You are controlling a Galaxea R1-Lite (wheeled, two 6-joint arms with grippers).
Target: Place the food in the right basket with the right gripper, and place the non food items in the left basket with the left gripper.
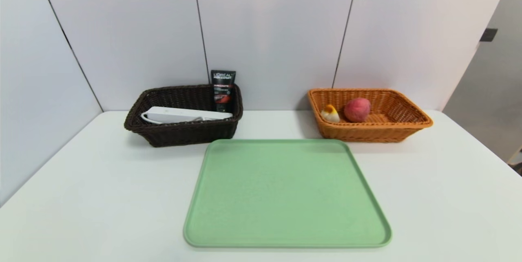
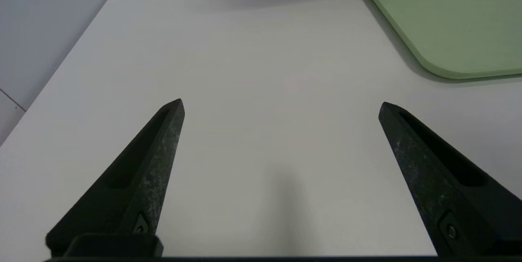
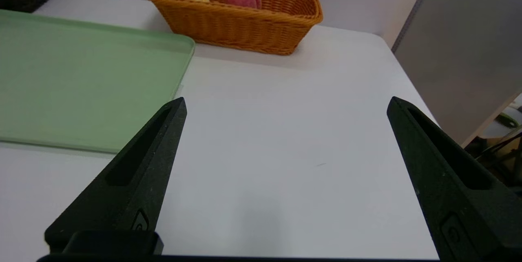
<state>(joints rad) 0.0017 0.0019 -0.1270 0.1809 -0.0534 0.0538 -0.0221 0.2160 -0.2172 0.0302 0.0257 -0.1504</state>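
Head view shows me the power strip (image 1: 185,114) and tube (image 1: 222,90) in the dark basket (image 1: 138,125), the peach (image 1: 357,109) in the orange basket (image 1: 412,125); left hand (image 2: 281,107) and right hand (image 3: 286,105) hang released over the tabletop (image 1: 81,197).

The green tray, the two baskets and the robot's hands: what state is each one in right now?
Green tray: bare, nothing on it.
Dark basket: holds a white power strip and a black tube standing upright.
Orange basket: holds a red fruit and a small yellow-white item.
Left hand: open, over bare table.
Right hand: open, over bare table.
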